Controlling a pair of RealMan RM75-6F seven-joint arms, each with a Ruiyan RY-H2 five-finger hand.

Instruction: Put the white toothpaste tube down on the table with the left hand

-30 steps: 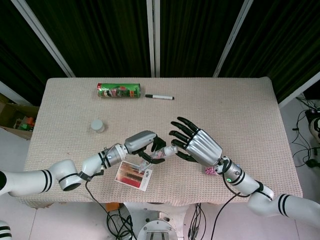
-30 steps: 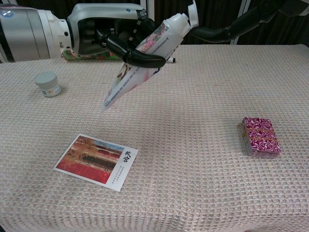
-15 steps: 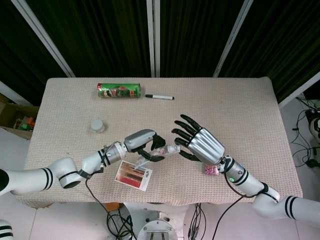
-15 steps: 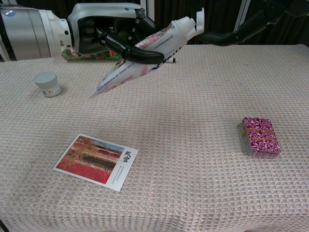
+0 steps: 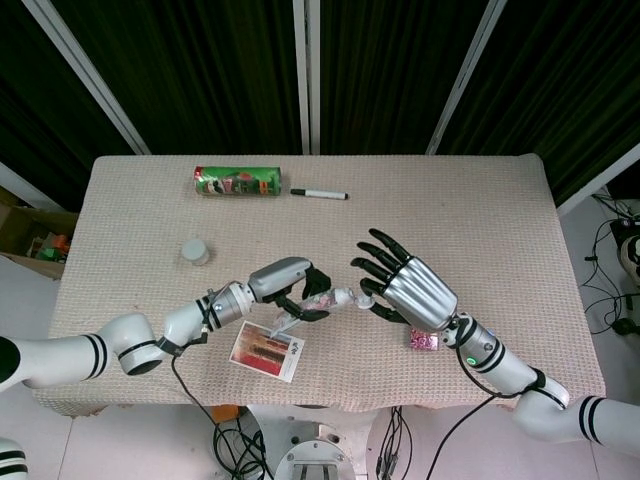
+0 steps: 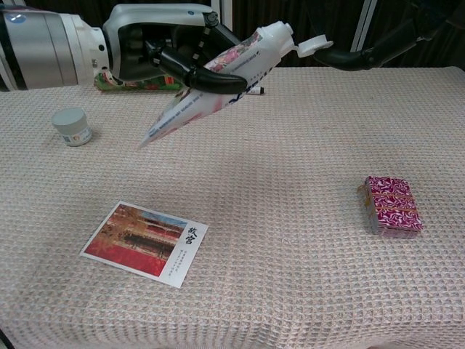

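My left hand (image 5: 288, 284) (image 6: 182, 58) grips the white toothpaste tube (image 6: 218, 80) (image 5: 318, 305) around its middle, well above the table. The tube has a pink flower print; its flat crimped end points down to the left, and its cap end, with the flip cap (image 6: 314, 45) hanging open, points up to the right. My right hand (image 5: 405, 290) is open with its fingers spread, just right of the cap end with its thumb and index finger at the flip cap. In the chest view only its dark fingers (image 6: 378, 49) show at the top right.
A postcard (image 6: 145, 243) (image 5: 266, 351) lies on the woven tablecloth below the tube. A small grey jar (image 6: 71, 126) stands to the left and a pink patterned box (image 6: 391, 206) to the right. A green packet (image 5: 238, 182) and a black marker (image 5: 319, 194) lie far back.
The tube has tilted flatter, its crimped end swinging up and left. The flip cap now hangs open. My right hand has drawn back to the right.
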